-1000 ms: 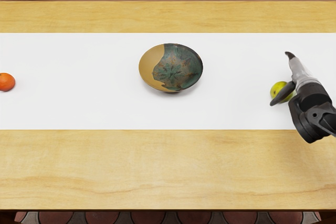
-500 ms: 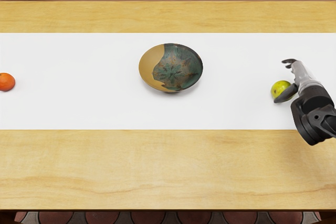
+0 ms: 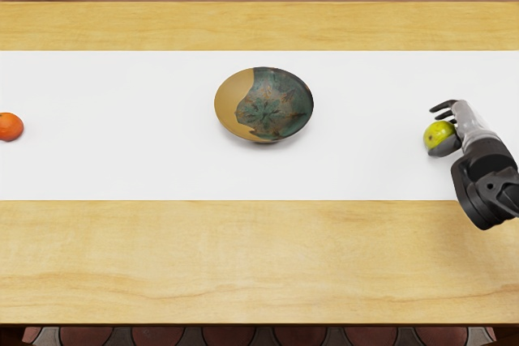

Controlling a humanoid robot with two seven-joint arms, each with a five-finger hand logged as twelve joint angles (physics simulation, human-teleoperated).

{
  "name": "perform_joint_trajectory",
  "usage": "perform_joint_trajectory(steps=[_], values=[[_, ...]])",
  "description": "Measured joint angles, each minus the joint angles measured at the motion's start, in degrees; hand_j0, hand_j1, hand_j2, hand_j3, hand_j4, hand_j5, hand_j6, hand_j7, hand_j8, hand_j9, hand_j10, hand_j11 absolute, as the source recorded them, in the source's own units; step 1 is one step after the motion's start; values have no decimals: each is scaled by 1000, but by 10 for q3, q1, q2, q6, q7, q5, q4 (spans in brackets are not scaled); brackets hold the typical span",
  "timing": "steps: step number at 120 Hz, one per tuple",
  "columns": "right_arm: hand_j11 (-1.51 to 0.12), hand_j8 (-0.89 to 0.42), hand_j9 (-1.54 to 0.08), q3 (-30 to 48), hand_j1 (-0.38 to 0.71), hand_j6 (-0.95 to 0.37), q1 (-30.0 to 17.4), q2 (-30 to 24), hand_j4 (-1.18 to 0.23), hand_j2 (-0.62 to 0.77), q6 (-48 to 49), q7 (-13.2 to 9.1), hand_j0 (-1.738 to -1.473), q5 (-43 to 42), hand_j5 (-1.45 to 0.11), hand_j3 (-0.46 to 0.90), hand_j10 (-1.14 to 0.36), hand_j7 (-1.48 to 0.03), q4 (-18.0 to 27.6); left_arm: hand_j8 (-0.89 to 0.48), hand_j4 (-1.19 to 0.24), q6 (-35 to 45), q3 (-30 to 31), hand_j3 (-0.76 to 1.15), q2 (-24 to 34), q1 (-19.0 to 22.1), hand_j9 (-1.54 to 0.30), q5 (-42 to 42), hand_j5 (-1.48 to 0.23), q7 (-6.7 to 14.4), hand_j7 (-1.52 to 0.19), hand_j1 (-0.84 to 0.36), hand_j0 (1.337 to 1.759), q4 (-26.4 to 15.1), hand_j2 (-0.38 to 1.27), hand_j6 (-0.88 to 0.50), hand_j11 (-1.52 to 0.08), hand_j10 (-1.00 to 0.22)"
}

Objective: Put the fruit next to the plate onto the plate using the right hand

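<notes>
- the right hand (image 3: 459, 125) sits at the far right of the table, its dark arm (image 3: 486, 184) coming in from the right edge of the picture.
- its fingers (image 3: 443, 107) curl over the far side of a yellow-green fruit (image 3: 437, 133), and the thumb (image 3: 443, 150) curves round the near side, so the hand is closed around the fruit with both sides touching it.
- the yellow-green fruit is small and round, and its left half shows past the fingers; it lies on the white table runner (image 3: 146, 160), near the runner's right end.
- whether the fruit rests on the runner or is lifted just off it cannot be told from this view.
- a round ceramic plate (image 3: 235, 99) lies on the runner near the middle of the table, mustard yellow at its left rim and mottled green and brown over the rest.
- the plate is well apart from the hand and the fruit, off to their left.
- an orange fruit (image 3: 10, 126) lies on the runner at the far left, partly cut off by the picture's edge and well apart from the plate.
- the runner crosses the wooden table (image 3: 259, 257) from left to right, with bare light wood along its near and far sides.
</notes>
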Motion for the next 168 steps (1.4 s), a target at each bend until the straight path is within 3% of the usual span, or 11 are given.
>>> perform_joint_trajectory(steps=[21, 58, 87, 124, 148, 168], values=[[-679, -306, -660, 0, 124, -496, -1, 0, -486, -39, 0, 0, -1652, -1, -653, 0, -269, -640, 0, 0, 0, 0, 0, 0, 0, 0, 0, 0, 0, 0, 0, 349, 1658, 0, 0, 0, 0, 0], [-819, -267, -814, 4, 192, -448, 6, 0, -584, 171, -1, 0, -1654, 6, -817, 0, -206, -786, 0, 0, 0, 0, 0, 0, 0, 0, 0, 0, 0, 0, 0, 349, 1658, 0, 0, 0, 0, 0], [-852, -216, -853, 7, 260, -386, 60, 10, -609, 260, 9, 1, -1657, 40, -868, 0, -171, -828, 0, 0, 0, 0, 0, 0, 0, 0, 0, 0, 0, 0, 0, 349, 1658, 0, 0, 0, 0, 0], [-878, -195, -879, 7, 278, -364, 128, 74, -628, 319, 46, 1, -1658, 72, -921, 0, -145, -865, 0, 0, 0, 0, 0, 0, 0, 0, 0, 0, 0, 0, 0, 349, 1658, 0, 0, 0, 0, 0], [-878, -204, -879, 8, 252, -370, 157, 119, -632, 261, 64, 0, -1658, 76, -932, 1, -149, -872, 0, 0, 0, 0, 0, 0, 0, 0, 0, 0, 0, 0, 0, 349, 1658, 0, 0, 0, 0, 0], [-885, -240, -888, 8, 252, -394, 175, 151, -641, 292, 79, 0, -1658, 76, -928, 1, -233, -876, 0, 0, 0, 0, 0, 0, 0, 0, 0, 0, 0, 0, 0, 349, 1658, 0, 0, 0, 0, 0]])
